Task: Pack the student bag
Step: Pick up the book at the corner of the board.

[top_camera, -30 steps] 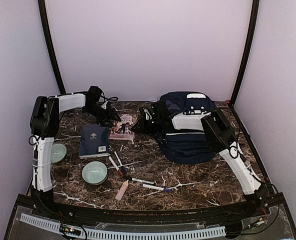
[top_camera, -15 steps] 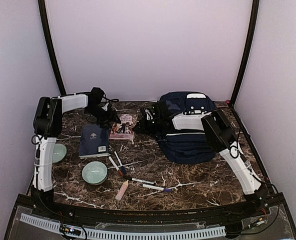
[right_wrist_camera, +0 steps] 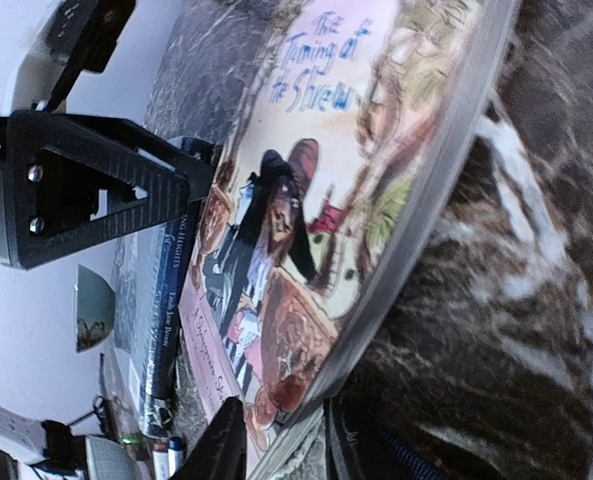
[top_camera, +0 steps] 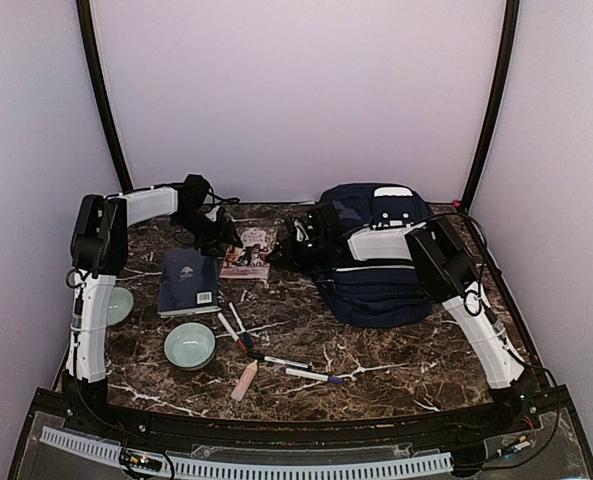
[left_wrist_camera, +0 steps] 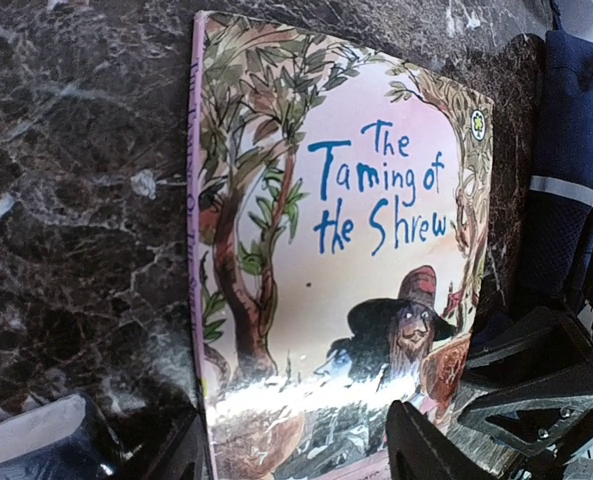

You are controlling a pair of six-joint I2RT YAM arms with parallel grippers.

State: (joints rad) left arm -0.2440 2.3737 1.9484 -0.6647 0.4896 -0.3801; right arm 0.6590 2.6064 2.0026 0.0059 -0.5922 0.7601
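The student bag [top_camera: 376, 265], a large navy backpack with pale stripes, lies at the back right; its edge shows in the left wrist view [left_wrist_camera: 571, 150]. A pink picture book, "The Taming of the Shrew" [top_camera: 247, 252], lies left of it and fills the left wrist view [left_wrist_camera: 346, 250]. My left gripper [top_camera: 226, 238] hovers open over the book's near end [left_wrist_camera: 296, 455], one finger past its left edge, the other over its cover. My right gripper [top_camera: 290, 243] is slightly open at the book's right edge [right_wrist_camera: 286, 440], which looks slightly raised [right_wrist_camera: 306, 230].
A flat navy book [top_camera: 189, 282] lies next to the picture book. Two pale green bowls [top_camera: 189, 345] [top_camera: 117, 305], several markers [top_camera: 238, 327] [top_camera: 314, 377] and a pinkish tube [top_camera: 244, 380] lie toward the front left of the marble table [top_camera: 406, 350].
My left arm has shifted slightly right, bringing its gripper further over the picture book. The right gripper stays at the book's right edge; the bag has not moved.
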